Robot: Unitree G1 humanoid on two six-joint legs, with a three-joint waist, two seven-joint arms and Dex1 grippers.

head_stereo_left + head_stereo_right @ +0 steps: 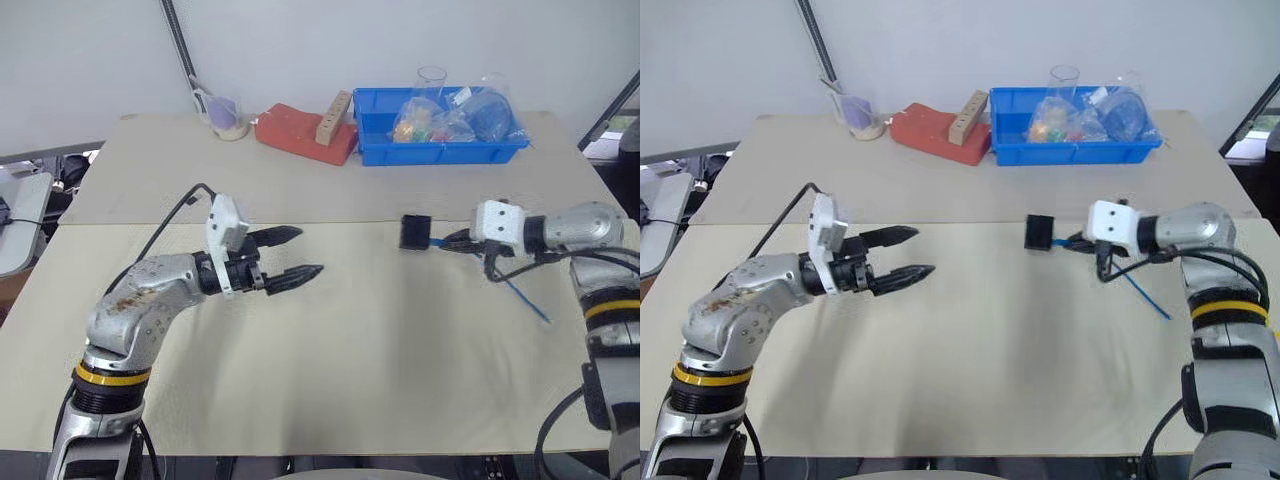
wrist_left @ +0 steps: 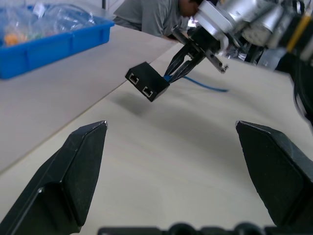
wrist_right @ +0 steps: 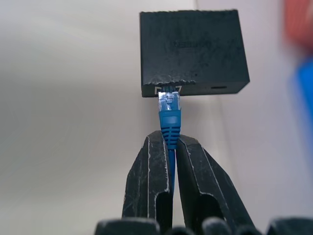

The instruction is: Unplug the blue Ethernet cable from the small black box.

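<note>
Bench [image 1: 330,330] carries the work; at its far edge one blue bin [image 1: 440,125], one red pad [image 1: 305,133], one small cup [image 1: 228,118]. Two arms. Right end effector [image 1: 458,240] is pressed together on the blue cable [image 3: 170,128], pinching it just behind the plug, with the rest of the cord trailing back and down to the bench on the robot's right. One small black box [image 1: 415,231] hangs off the plug, apparently lifted clear of the bench, still plugged in. Box, plug and right fingers lie in one line running left to right across the bench, so the pull axis looks like straight along that line. Left end effector [image 1: 295,254] is spread wide, empty, pointing toward the box from the left, well apart from it. Left wrist view shows the box's near face with two ports, framed between the open fingers [image 2: 73,171]. Judgement: the left arm has to close the gap and clamp the box before any pull.
</note>
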